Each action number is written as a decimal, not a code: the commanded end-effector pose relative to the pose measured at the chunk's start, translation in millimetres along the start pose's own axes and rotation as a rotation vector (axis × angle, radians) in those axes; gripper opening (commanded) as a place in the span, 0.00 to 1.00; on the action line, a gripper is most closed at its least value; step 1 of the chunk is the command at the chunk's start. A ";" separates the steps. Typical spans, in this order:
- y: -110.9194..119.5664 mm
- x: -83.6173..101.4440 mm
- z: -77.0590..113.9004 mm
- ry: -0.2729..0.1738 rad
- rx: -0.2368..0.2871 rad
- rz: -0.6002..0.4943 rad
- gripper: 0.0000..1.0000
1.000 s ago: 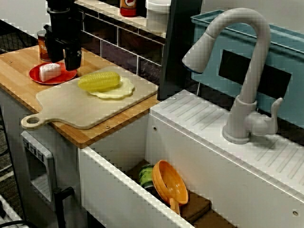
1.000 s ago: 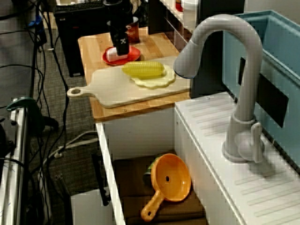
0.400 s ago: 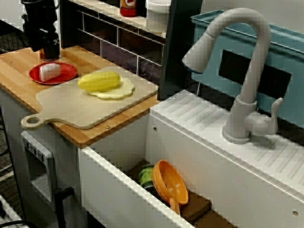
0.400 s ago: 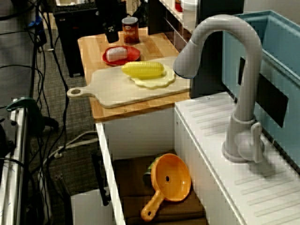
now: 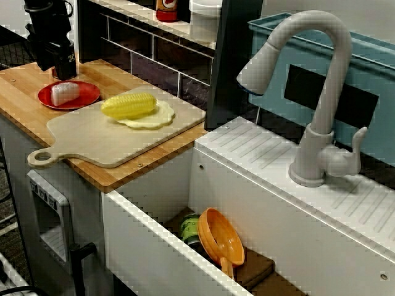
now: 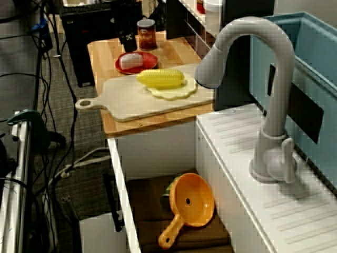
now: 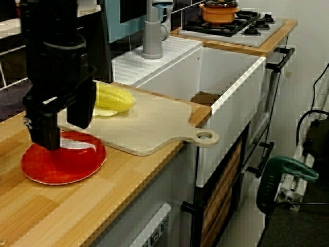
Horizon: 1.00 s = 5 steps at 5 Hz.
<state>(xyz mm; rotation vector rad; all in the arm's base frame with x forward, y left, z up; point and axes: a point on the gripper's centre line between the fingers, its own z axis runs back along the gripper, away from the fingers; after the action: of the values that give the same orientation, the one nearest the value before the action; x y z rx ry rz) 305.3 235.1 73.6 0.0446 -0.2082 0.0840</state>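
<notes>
Here, one pincer [image 7: 62,122] spread open, empty, near one red plate [image 7: 51,170], one corn cob [image 7: 115,99], one cutting board [image 7: 154,123].

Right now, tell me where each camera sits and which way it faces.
Front view: before the sink, facing faucet and board; claw top left, by the plate.
High view: above the sink's end, facing along the counter toward the floor; claw far off.
Counter view: low at the counter's end, facing back to sink and stove; claw fills the left.
All share corn, board, plate.
</notes>
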 end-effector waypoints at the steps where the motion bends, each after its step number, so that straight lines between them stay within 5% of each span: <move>1: 2.8 27.5 3.1 -0.044 0.012 0.077 1.00; 5: -2.1 12.5 2.8 -0.036 0.009 0.068 1.00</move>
<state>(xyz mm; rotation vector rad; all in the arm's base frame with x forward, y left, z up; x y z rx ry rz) 313.8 227.7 43.4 -0.0080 -0.1638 0.1617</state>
